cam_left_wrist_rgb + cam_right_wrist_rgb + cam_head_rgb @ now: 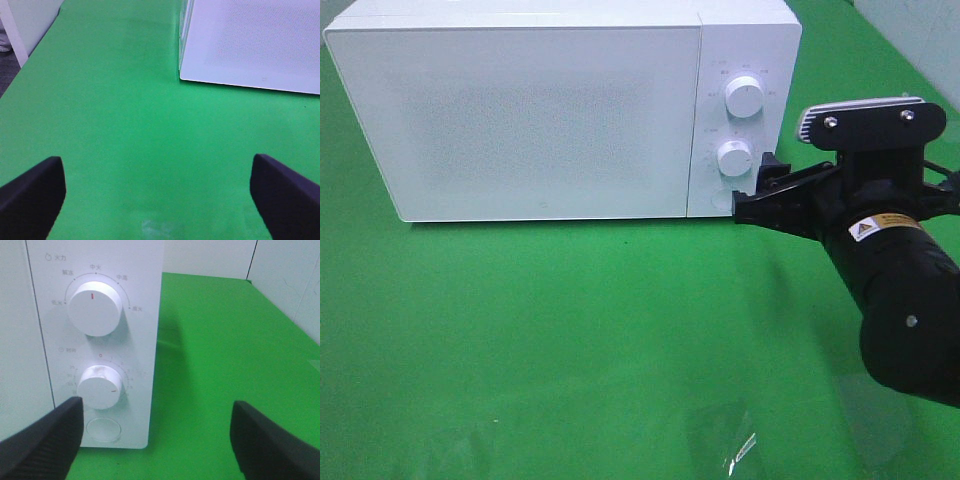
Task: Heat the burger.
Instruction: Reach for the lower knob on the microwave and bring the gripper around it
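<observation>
Right gripper [156, 412] gapes beside the microwave [540, 120] at its knob edge; left gripper [156, 165] gapes over green mat [130, 125]

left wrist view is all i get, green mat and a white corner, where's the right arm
observer: Its gripper is in front of the microwave, by the lower knob.
operator: fingers shut on the knob?
observer: No, the fingers stand open and hold nothing.
operator: door open?
observer: The door is shut.
</observation>
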Tool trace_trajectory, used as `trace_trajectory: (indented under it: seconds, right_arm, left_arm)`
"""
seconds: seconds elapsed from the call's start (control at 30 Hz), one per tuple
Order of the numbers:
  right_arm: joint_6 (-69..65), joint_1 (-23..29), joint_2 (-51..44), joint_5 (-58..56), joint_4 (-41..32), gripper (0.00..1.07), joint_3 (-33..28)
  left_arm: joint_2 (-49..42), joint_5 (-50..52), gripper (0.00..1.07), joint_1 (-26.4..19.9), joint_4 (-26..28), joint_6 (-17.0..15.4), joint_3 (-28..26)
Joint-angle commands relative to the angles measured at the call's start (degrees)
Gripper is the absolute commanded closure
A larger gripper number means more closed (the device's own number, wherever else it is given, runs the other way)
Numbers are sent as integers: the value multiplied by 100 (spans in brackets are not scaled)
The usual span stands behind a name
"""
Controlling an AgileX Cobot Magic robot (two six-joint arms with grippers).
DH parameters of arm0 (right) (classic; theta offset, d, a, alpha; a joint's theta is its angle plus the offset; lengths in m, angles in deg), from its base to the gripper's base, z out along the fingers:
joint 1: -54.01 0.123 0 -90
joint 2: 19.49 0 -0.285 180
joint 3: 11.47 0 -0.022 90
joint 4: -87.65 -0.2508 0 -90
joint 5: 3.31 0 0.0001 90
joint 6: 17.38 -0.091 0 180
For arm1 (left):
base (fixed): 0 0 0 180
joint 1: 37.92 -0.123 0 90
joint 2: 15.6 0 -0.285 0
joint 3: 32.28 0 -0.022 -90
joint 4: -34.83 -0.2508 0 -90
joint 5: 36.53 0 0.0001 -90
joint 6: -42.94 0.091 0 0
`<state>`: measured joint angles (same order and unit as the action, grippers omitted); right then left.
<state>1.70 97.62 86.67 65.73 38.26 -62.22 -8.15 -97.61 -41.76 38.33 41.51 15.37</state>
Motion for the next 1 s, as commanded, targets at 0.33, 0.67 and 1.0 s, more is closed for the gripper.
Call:
trace_trajectory:
  seconds: [0.33,0.67,1.0]
  right_arm:
    - [34,17,716,17,0,29,808]
    - [34,-160,1364,17,6,31,1415]
    - [-57,-246,1845,-63,-11,31,1902]
  left_arm:
    - [-80,-23,15,-6,11,17,-6]
    - [-80,-23,15,-6,11,17,-6]
    - [-80,-23,15,-6,11,17,-6]
